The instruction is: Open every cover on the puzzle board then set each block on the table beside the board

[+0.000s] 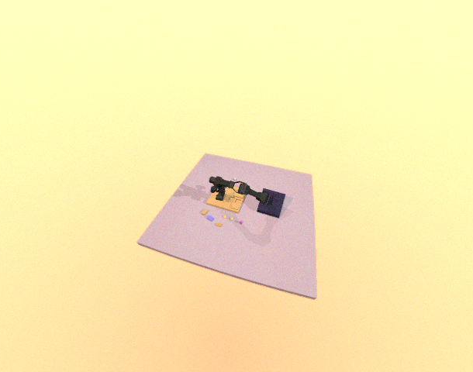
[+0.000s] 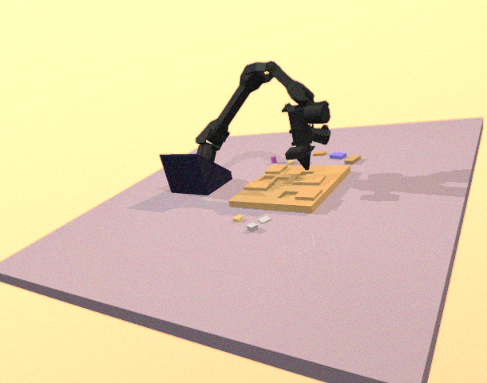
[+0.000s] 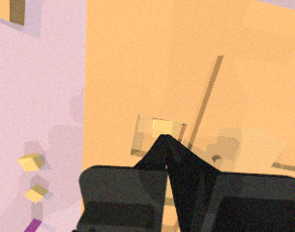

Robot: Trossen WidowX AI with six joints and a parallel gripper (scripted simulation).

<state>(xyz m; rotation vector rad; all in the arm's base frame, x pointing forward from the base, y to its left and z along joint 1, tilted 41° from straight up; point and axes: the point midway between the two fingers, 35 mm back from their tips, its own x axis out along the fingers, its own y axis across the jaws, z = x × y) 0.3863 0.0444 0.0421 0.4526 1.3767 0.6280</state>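
The orange puzzle board (image 1: 225,206) (image 2: 272,207) (image 3: 128,48) lies flat. Several raised covers stand on it, among them one nearest the gripper (image 2: 311,179), one at the near right corner (image 2: 307,193) and one at the left (image 2: 258,185). Open wells show beside them. A pale yellow block (image 3: 162,126) sits in an uncovered well, just beyond the fingertips in the wrist view. My gripper (image 1: 219,199) (image 2: 306,168) (image 3: 163,138) is shut and empty, pointing down low over the board by that well. Whether the tips touch anything is hidden.
On one side of the board lie two yellow blocks (image 3: 31,161) (image 3: 36,192), a magenta block (image 1: 241,222) (image 2: 273,159), a blue block (image 1: 210,218) (image 2: 338,155) and orange pieces (image 1: 205,211) (image 1: 219,225). Opposite lie a yellow block (image 2: 237,218) and two white blocks (image 2: 251,227) (image 2: 263,219).
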